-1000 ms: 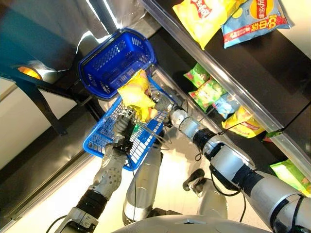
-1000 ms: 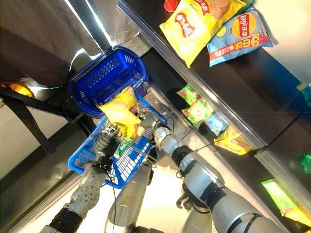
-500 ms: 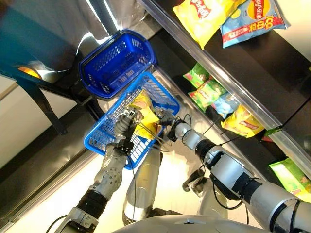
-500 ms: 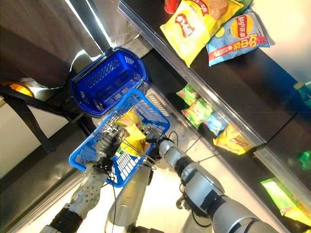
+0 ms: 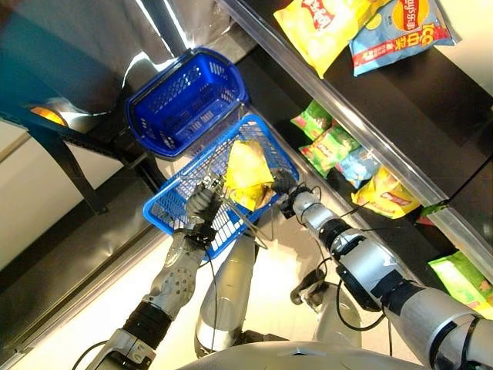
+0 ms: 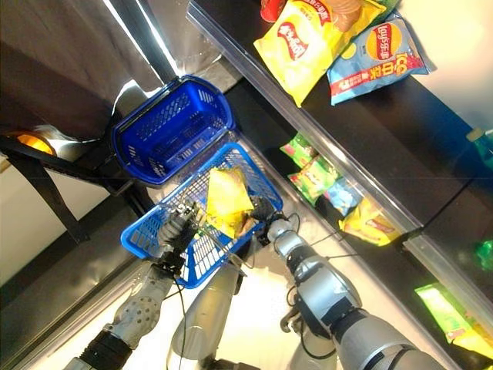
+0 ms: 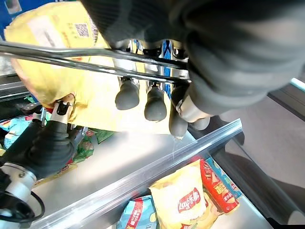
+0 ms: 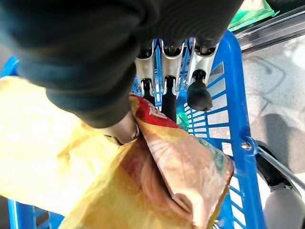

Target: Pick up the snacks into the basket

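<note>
My left hand (image 5: 202, 206) is shut on the wire handle (image 7: 95, 59) of a blue mesh basket (image 5: 171, 210), holding it up in front of the shelves. A yellow snack bag (image 5: 248, 173) stands over the basket's middle, its lower end inside the rim. My right hand (image 5: 283, 185) is shut on that bag, thumb and fingers pinching its edge. The right wrist view shows the crumpled bag (image 8: 162, 181) against the basket's wall (image 8: 236, 143), with something green under it. In the left wrist view the bag (image 7: 62, 67) sits behind the handle, with my right hand (image 7: 47, 148) beside it.
A second blue basket (image 5: 185, 100) stands on a dark rack just beyond the held one. Shelves run along the right: a yellow bag (image 5: 323, 31) and a blue bag (image 5: 404, 31) above, green packets (image 5: 327, 142) and a yellow bag (image 5: 385, 193) lower down.
The yellow bag came down from above the basket into it. Basket, bag and both hands then shifted right, toward the shelves. Both grips stay as they were.
</note>
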Available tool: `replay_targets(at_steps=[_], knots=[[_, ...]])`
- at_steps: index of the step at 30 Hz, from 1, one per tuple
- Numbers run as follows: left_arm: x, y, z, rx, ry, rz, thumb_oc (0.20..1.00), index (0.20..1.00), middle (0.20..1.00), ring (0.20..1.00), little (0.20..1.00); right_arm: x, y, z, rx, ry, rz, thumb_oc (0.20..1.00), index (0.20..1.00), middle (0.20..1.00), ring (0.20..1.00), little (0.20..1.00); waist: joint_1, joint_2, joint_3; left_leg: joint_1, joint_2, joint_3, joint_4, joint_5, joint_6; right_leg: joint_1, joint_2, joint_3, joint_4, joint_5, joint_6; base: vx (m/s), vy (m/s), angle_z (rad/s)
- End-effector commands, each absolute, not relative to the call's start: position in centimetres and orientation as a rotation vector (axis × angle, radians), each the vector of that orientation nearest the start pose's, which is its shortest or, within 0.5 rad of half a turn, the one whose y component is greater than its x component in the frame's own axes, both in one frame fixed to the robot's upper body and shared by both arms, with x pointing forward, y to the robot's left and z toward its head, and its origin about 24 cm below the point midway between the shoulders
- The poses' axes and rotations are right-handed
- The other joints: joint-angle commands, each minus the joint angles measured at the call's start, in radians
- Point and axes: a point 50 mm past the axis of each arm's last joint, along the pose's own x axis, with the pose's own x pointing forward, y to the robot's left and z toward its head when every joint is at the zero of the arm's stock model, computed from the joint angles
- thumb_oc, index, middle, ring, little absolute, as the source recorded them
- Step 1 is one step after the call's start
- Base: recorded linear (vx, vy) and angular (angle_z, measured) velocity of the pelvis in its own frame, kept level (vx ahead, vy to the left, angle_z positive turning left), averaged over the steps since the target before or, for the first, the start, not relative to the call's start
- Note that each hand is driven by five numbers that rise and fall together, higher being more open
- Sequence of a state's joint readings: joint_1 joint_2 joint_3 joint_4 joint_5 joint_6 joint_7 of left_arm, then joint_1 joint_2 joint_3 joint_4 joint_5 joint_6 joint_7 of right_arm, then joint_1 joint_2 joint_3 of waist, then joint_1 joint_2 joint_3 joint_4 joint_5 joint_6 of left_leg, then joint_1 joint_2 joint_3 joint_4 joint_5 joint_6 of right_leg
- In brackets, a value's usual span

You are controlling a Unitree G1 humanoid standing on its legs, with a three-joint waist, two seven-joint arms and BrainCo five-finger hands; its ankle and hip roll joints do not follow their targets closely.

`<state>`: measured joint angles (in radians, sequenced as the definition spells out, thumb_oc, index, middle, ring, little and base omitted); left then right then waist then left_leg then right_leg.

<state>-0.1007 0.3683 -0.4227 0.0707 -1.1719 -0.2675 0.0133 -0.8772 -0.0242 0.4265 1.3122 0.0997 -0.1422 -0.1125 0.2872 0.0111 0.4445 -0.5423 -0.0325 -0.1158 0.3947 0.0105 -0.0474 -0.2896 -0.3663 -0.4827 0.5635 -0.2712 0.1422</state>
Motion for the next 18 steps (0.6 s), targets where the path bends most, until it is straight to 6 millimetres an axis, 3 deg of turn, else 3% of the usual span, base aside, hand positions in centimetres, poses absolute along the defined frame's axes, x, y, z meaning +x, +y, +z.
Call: replay_targets(at_steps=[1,10,18], knots=[[25.0,10.2,13.9,-0.904,-0.357,-0.586,0.2,0.2,0.2,0.2,0.2,38.2,-7.1,5.6,-0.405,0.201,0.226,0.2,0.2,0.2,0.2,0.2,0.018,0.075,-0.039,0.006,-0.022,0.015,0.032,-0.086,0.072,-0.07,0.008,0.012,0.013,0.189,0.03,-0.04,0.002,0.01],[23.5,8.0,15.9,-0.951,-0.35,-0.773,0.2,0.2,0.2,0.2,0.2,40.4,-8.6,10.0,-0.387,0.128,0.116,0.2,0.2,0.2,0.2,0.2,0.036,0.095,-0.024,-0.021,-0.035,0.007,0.039,-0.082,0.076,-0.095,0.006,0.005,0.029,0.185,0.03,-0.02,0.001,0.06],[23.0,6.6,16.4,-0.963,-0.319,-0.859,0.2,0.2,0.2,0.2,0.2,40.9,-8.9,11.1,-0.375,0.116,0.082,0.2,0.2,0.2,0.2,0.2,0.04,0.1,-0.019,-0.033,-0.038,0.006,0.047,-0.081,0.077,-0.104,0.005,0.006,0.035,0.183,0.03,-0.01,0.006,0.06]])
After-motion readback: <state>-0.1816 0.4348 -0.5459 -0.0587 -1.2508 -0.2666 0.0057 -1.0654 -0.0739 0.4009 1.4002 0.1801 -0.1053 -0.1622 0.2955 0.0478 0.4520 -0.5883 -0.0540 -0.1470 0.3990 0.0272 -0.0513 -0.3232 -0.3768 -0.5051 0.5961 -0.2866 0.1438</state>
